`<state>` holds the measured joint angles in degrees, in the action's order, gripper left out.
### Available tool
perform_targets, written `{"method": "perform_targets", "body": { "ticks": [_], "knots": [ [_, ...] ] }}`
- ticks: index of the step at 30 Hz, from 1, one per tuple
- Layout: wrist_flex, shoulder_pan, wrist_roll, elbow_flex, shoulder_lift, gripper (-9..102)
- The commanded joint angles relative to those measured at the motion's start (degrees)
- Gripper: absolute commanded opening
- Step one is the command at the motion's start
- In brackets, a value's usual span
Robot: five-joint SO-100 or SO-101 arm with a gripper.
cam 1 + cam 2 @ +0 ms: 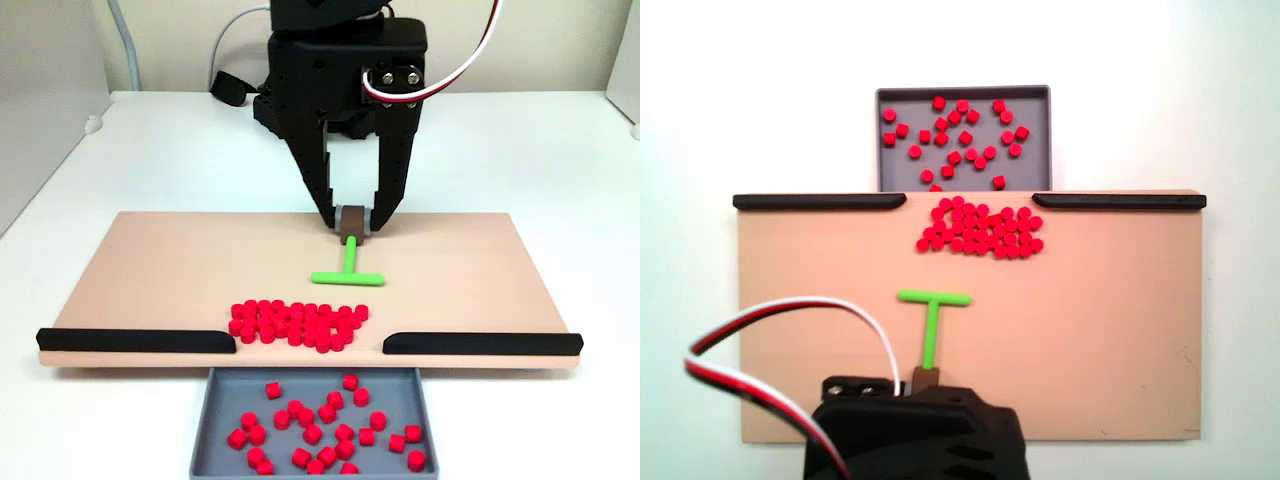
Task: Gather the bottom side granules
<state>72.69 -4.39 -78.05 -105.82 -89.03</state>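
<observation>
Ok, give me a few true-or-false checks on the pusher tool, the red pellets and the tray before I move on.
1. The end effector holds the green T-shaped tool by its stem. True.
2. The tool's crossbar touches the bunched pellets. False: bare board lies between them.
3. The bunched pellets sit at the gap between the two black rails. True.
4. The grey tray is empty. False: it holds loose pellets.

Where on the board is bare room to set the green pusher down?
Bare board lies left and right of the green pusher, between the black rails and the gripper. Crowded: the granules at the gap and the grey tray.
</observation>
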Motion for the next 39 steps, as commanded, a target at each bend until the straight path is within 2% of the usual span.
{"method": "perform_targets", "body": {
  "ticks": [1,16,39],
  "knots": [
    [1.67,-0.26,0.88,0.53,-5.62,3],
    [6.59,4.04,-8.09,0.53,-12.74,1],
    [6.68,5.01,-7.38,0.44,-11.43,0]
  ]
}}
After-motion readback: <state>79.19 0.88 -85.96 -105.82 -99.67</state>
